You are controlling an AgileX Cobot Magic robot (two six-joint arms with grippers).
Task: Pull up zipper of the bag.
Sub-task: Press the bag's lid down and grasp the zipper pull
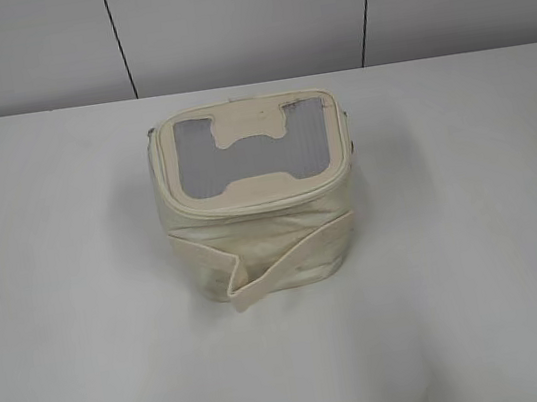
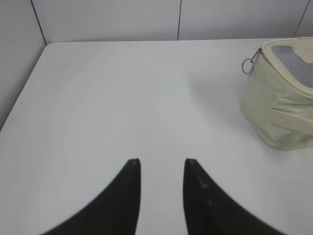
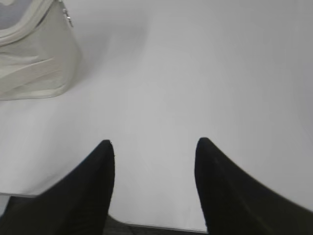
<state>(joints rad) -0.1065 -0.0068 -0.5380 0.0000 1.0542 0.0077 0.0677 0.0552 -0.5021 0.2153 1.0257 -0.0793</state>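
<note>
The cream-white bag [image 1: 254, 208] stands mid-table, with a grey ribbed window and an H-shaped patch on its top panel. The cream zipper track [image 1: 248, 202] runs around the top panel's rim. A silver pull with a round ring [image 2: 248, 65] hangs at the bag's upper left corner in the left wrist view. Another small silver pull [image 3: 67, 17] shows in the right wrist view. My left gripper [image 2: 161, 161] is open and empty, well left of the bag [image 2: 281, 93]. My right gripper [image 3: 154, 143] is open and empty, well right of the bag [image 3: 34, 54]. Neither gripper shows in the exterior view.
The white table [image 1: 475, 231] spreads around the bag. A grey panelled wall [image 1: 241, 18] rises behind its far edge. The table's near edge [image 3: 146, 226] shows under my right gripper. A loose strap end [image 1: 247, 290] sticks out at the bag's front.
</note>
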